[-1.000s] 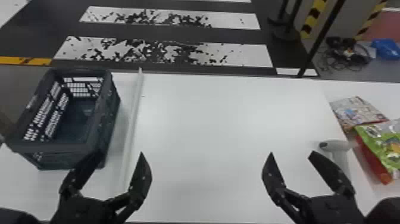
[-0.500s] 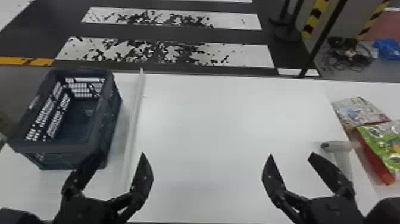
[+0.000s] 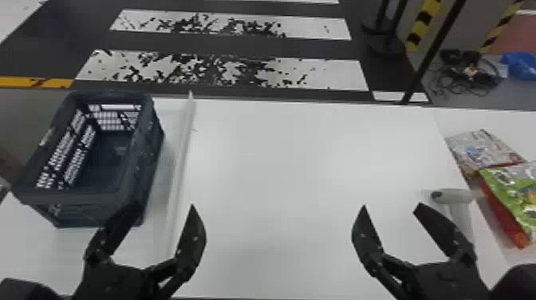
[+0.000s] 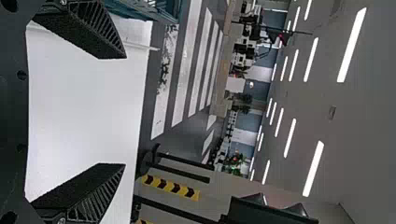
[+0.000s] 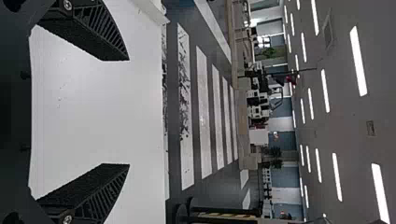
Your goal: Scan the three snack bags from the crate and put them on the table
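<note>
Bright light from overhead
Ceiling lights [image 5: 358, 60] glare white; the counter [image 3: 299, 159] shines pale; the crate [image 3: 71, 195], at the head view's nine o'clock, is dim inside.

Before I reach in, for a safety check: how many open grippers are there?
2: the left gripper, on the crate's side of the table, and the right gripper, on the scanner's side.

A broad, smooth white table [image 3: 299, 159] is occupied at its left by a dark blue-grey plastic crate [image 3: 67, 195] with latticed sides, beside which a long, thin white strip [image 3: 183, 151] is laid from near to far. At the right, a pale grey, pistol-shaped scanner [image 3: 452, 195] is placed near a shiny green printed bag [image 3: 512, 185], red along its left side, and a silvery, multicoloured bag [image 3: 484, 149] is set just beyond.
</note>
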{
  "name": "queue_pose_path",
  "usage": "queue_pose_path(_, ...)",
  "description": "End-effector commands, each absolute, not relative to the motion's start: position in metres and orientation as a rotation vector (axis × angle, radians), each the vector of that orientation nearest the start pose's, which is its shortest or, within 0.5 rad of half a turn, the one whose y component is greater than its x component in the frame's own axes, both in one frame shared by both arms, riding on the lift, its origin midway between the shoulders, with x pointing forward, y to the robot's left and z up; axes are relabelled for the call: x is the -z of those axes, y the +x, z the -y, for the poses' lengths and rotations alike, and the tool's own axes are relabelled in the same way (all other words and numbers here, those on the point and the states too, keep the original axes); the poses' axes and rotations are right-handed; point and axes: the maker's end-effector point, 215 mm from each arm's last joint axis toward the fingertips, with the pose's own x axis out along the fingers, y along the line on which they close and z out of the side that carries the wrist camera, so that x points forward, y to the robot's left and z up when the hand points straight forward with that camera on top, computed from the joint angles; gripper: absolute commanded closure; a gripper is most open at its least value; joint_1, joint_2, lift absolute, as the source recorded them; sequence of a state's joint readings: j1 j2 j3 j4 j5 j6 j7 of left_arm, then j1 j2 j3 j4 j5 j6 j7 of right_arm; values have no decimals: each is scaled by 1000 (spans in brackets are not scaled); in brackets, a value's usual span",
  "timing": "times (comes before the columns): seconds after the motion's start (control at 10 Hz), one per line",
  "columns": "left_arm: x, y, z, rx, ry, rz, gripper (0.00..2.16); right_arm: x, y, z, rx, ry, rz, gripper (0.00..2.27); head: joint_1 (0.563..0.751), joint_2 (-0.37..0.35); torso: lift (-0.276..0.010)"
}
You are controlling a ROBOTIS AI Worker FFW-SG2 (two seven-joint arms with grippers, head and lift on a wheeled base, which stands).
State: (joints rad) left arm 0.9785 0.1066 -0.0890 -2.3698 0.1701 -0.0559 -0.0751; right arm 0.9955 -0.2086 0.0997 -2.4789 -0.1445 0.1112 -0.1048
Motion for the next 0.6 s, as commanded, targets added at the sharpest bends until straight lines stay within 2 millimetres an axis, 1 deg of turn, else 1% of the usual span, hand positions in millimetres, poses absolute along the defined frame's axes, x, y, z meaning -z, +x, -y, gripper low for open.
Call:
queue_pose_path(0.0, 325, 310, -167, 192, -180, -136, 36, 327, 309, 183, -122, 92, -229, 66, 695, -32, -94)
queue_pose_path(0.5, 323, 310, -166, 193, -181, -133, 39, 323, 310, 181, -124, 100, -220, 66, 695, -31, -94)
